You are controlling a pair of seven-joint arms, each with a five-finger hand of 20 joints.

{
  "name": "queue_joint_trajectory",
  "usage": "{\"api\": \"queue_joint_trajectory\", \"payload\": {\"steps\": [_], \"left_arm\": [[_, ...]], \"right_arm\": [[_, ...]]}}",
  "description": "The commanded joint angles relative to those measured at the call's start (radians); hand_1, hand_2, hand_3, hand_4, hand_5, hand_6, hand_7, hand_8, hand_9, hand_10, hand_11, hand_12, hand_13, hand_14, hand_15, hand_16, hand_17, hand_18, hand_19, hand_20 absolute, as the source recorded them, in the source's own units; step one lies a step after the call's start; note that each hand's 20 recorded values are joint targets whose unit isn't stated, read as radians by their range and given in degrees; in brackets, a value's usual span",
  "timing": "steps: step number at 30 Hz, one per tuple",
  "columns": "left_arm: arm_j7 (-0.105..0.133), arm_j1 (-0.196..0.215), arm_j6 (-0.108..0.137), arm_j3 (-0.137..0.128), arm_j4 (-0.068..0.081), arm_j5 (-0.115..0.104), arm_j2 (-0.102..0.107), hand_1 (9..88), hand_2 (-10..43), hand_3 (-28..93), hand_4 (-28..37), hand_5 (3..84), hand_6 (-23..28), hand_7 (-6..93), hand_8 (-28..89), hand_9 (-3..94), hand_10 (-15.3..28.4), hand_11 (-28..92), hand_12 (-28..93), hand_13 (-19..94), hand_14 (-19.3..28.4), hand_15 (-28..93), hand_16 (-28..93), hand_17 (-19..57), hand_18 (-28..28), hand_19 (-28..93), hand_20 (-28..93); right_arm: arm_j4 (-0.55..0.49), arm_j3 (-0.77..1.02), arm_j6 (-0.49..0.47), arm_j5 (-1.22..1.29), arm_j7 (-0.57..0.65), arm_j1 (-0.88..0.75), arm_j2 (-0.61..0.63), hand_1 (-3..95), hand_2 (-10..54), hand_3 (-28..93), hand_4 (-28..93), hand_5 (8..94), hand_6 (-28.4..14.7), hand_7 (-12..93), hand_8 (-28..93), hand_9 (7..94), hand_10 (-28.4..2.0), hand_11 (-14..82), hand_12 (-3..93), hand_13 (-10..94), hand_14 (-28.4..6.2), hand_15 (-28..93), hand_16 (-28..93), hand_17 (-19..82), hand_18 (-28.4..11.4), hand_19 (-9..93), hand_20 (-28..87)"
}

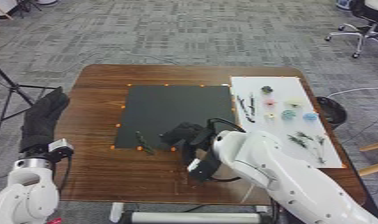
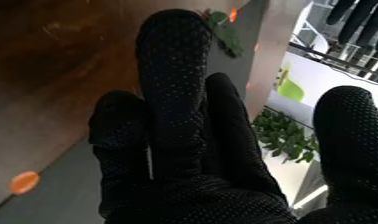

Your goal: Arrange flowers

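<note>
Along the near left part of the dark mat (image 1: pixel 172 110), a leafy green sprig (image 1: pixel 145 143), flat or nearly so, with its long axis running roughly near to far, leafy length on the mat and near end close to the row of orange markers (image 1: pixel 173 149). Just right of it, the right hand (image 1: pixel 181 134), fingertips towards the left and so more or less across the stem. By far the nearer hand for any work on the sprig.

In the right wrist view, fingers (image 2: pixel 174 65) long and straight, thumb (image 2: pixel 347 135) spread well off to the side, nothing held between. Beyond the fingertips, green leaves, apart by the look of it; impossible to tell how high above the mat.

Off to the left of the desk (image 1: pixel 92 150), the left hand (image 1: pixel 45 112), empty, loosely straight, pointing away to the far side; well apart from the sprig.

On the right, a white sheet (image 1: pixel 270 132) with the rest of the material: a pink flower (image 1: pixel 270 102), a cream flower (image 1: pixel 294 102) and a blue flower (image 1: pixel 311 116) towards the far half, black twigs (image 1: pixel 242 107) along the left side, more green sprigs (image 1: pixel 297 141) nearer.

Probably at the stage of placing or straightening the first stem, with most of the arrangement left to do. Likely needs a short, low move left, then a light touch across the stem; could drag the sprig askew or off the mat if pressed too hard.
</note>
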Motion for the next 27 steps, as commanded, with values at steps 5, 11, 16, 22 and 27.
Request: {"api": "queue_joint_trajectory", "payload": {"steps": [5,11,16,22,27], "left_arm": [[-0.006,0.0,0.004,0.007,-0.004,-0.006,-0.005,17.6,6.8,74,-28.3,41.1,1.6,10.3,-7,38.4,12.0,12,10,33,13.6,10,2,1.5,10.0,3,14],[-0.005,-0.004,0.008,0.014,0.001,-0.008,-0.007,17.6,6.6,74,-28.3,40.9,1.5,10.3,-7,38.1,11.9,12,10,33,13.5,10,2,1.5,10.0,3,14],[-0.006,-0.008,-0.001,0.016,0.006,-0.005,-0.012,17.7,6.5,74,-28.3,40.8,1.4,10.3,-7,38.0,12.0,12,10,33,13.6,9,2,1.4,10.0,3,14],[0.002,0.009,-0.017,-0.001,0.004,-0.005,-0.021,17.7,6.5,74,-28.3,40.7,1.5,10.1,-7,37.7,11.7,12,10,33,13.6,9,3,1.4,10.0,3,14],[0.003,0.009,-0.022,0.001,0.006,-0.004,-0.022,17.7,6.4,74,-28.3,40.7,1.4,10.3,-7,37.8,11.8,12,10,33,13.6,9,3,1.4,10.0,3,14]], "right_arm": [[0.014,-0.052,-0.024,0.015,0.012,0.006,-0.069,22.9,10.3,53,-9,49.1,-9.9,2,-6,43.5,-14.8,4.4,5.2,88,-8.6,44,30,51,-20.6,90,39],[0.034,-0.066,-0.026,0.01,0.009,0.016,-0.1,23.0,10.4,53,-9,49.0,-9.9,2,-6,43.6,-14.8,4.4,5.2,88,-8.6,44,30,51,-20.5,90,39],[0.052,-0.072,-0.03,0.005,0.005,0.027,-0.125,23.0,10.4,53,-9,49.0,-9.9,2,-6,43.6,-14.9,4.4,5.2,88,-8.6,44,30,51,-20.5,90,39],[0.066,-0.072,-0.025,0.009,0.002,0.035,-0.141,23.1,10.4,53,-8,49.1,-9.9,2,-6,43.7,-14.7,4.4,5.2,88,-8.6,44,30,51,-20.5,90,39],[0.081,-0.079,-0.023,0.002,-0.001,0.042,-0.159,23.2,10.4,52,-8,49.1,-9.8,2,-6,43.7,-14.7,4.4,5.2,88,-8.6,44,29,51,-20.5,90,39]]}}
